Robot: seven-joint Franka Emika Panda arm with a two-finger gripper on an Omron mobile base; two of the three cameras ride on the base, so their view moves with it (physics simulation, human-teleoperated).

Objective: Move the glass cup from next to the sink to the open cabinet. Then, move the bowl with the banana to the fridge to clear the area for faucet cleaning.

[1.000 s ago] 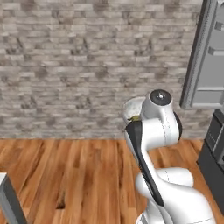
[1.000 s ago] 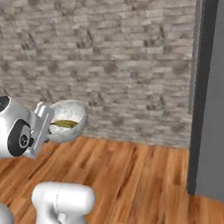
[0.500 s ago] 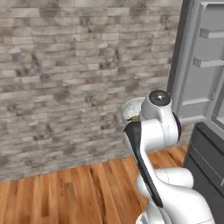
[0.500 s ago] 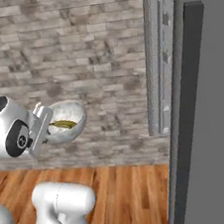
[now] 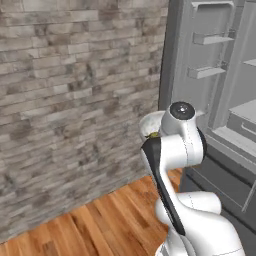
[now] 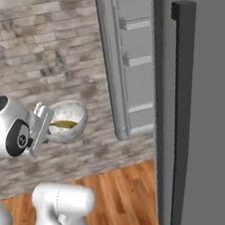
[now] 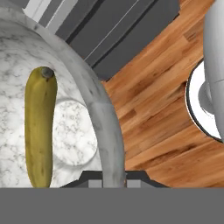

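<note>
Over on the left base view, our arm [image 5: 172,165] stands in front of the open fridge [image 5: 220,75]. We can see a bit of the bowl [image 5: 149,125] poking out behind the arm's top joint. Most of it is hidden there.

From the right base view, we see the bowl [image 6: 65,121] held up in the air, next to the brick wall [image 6: 36,54]. It is a little way from the fridge door [image 6: 130,57]. The gripper [image 6: 42,125] grips the bowl at its near rim. The banana [image 6: 63,124] lies inside.

Looking down the hand view, the bowl's rim [image 7: 107,131] runs right between our two finger tips, so the gripper is closed on it. The banana [image 7: 39,127] rests loose on the bottom. Below is the wood floor [image 7: 157,100].

We think the bowl is hard, smooth and a bit heavy, like stone. It could slip or tip, since we hold just one edge. It may break if it falls. The banana is soft and can slide around. The rim is the best spot to hold, so we should keep the bowl flat and go slow. We cannot be sure how tight the grip is.
</note>
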